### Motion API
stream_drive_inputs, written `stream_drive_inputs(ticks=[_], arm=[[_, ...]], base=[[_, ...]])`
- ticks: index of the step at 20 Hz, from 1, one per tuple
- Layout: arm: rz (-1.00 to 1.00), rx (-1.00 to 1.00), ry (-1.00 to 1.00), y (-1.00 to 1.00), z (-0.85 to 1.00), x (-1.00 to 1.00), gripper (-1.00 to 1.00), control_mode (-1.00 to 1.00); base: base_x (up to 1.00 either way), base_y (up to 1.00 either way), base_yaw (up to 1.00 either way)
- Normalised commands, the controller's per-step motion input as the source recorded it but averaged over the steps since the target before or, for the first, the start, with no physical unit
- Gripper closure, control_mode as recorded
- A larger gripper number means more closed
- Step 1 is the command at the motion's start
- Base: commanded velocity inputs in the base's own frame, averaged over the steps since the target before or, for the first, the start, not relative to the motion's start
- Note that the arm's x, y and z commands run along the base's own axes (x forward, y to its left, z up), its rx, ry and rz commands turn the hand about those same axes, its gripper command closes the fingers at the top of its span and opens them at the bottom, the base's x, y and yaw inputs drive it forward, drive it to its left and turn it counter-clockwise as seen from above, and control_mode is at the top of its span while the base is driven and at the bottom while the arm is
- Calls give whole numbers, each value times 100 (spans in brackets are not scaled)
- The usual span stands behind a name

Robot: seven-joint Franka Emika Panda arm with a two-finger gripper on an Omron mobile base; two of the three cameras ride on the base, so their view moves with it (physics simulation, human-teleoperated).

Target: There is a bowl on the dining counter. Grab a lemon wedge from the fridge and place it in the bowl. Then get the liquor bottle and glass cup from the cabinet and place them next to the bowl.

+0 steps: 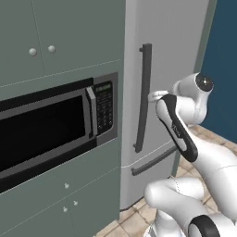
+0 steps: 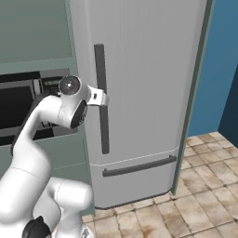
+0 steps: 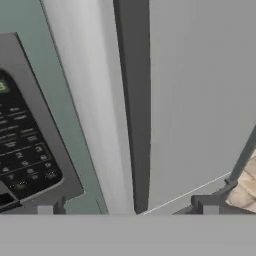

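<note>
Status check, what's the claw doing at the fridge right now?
Claw open, in front of the fridge's vertical door handle. Fridge door shut, lemon wedge not yet out. Microwave close on the left.

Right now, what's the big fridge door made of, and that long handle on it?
The fridge door looks like brushed steel: light grey, with faint vertical streaks and a soft sheen. Its long bar handle is darker grey and matte, maybe coated metal or plastic; the look leaves that open.
</note>
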Motion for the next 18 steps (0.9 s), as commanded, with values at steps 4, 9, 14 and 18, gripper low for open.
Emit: stream_drive_inputs(ticks=[4, 9, 14, 18], arm=[[3, 7, -12, 0, 0, 39, -100, -100], [0, 6, -3, -5, 3, 46, -100, -100], [0, 5, 0, 0, 0, 44, -100, -100], [1, 5, 0, 0, 0, 41, -100, -100]], base=[[0, 0, 0], [0, 0, 0], [0, 0, 0], [0, 0, 0]])
